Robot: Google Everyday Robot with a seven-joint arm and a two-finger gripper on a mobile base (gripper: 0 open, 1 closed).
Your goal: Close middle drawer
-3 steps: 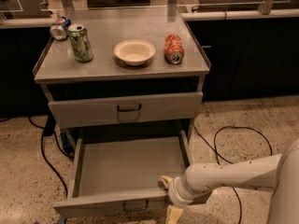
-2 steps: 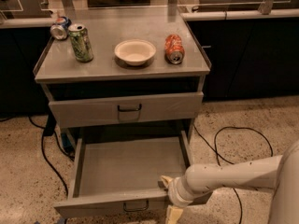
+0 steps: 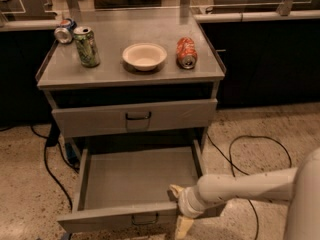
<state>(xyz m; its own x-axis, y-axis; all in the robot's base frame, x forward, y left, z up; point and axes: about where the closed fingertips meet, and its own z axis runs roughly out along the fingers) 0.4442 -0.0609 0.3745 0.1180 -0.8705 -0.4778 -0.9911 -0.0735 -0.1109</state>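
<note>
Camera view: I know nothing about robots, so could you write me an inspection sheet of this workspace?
Surface: grey cart top, carrying four items.
Job's things: middle drawer pulled out, nothing seen inside; upper drawer above it looks shut.
Clutter: green can upright; orange can lying on its side; white bowl between them; another can lying at the back left corner.
Grippers: gripper at the middle drawer's front panel, near its right end.
Cables: black cable looped on the floor right of the cart; second cable on the left.
Surroundings: speckled floor; dark counters behind.
</note>
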